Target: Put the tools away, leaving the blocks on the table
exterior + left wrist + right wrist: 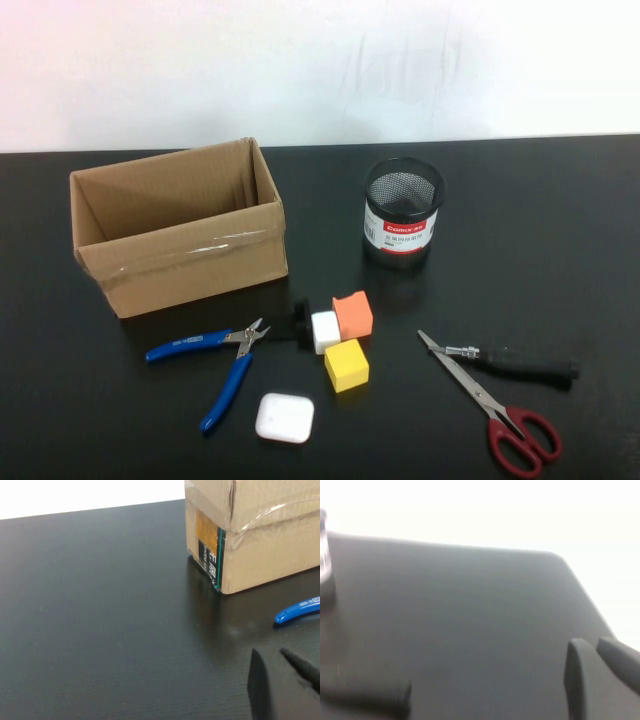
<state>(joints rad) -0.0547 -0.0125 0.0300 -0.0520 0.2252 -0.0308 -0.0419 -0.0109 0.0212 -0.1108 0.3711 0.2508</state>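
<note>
1. Blue-handled pliers [222, 362] lie on the table [90, 400] front-left of centre, jaws toward the blocks, handles splayed out to robot's left & toward the robot; one handle tip shows in left wrist view just past the box corner.
2. Cardboard box [180, 230] sits open behind the pliers, mesh pen cup [402, 212] to its right; either could be the drop spot, can't tell which.
3. Scissors [495, 408] & black screwdriver [515, 362] lie front-right; scissors run diagonally, red loops nearest the robot, and the screwdriver shaft touches or crosses the blades near their tip.
4. Orange block [353, 314], yellow block [346, 365], white block [325, 331] cluster mid-table, just right of the plier jaws. White case [284, 417] is near the pliers.
5. Left gripper [282, 680]: not in high view, raised over table w/ pliers close by. Fingers: closed.
6. Right gripper [600, 672]: likewise out of high view, over bare table. Fingers: closed.
7. Judgement: nothing put away yet; left arm nearer pliers, right arm nearer scissors/screwdriver.
</note>
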